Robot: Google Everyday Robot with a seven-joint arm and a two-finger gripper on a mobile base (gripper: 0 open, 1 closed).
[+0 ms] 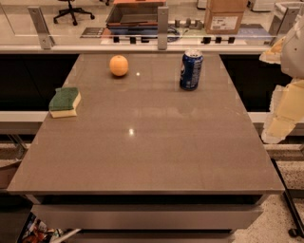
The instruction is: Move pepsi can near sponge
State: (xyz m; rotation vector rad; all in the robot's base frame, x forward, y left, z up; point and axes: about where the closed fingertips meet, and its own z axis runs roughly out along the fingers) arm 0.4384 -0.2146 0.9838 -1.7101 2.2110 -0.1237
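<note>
The pepsi can stands upright at the back right of the grey table; it is dark blue with white markings and a silver top. The sponge, with a green top and a pale yellow body, lies near the table's left edge. The two are far apart, with the width of the table between them. My gripper shows as pale cream and white parts at the right edge of the view, off the table's right side, to the right of the can and well clear of it. It holds nothing that I can see.
An orange sits at the back of the table, left of the can. A low glass rail with metal posts runs behind the table. A cardboard box and an office chair stand beyond it.
</note>
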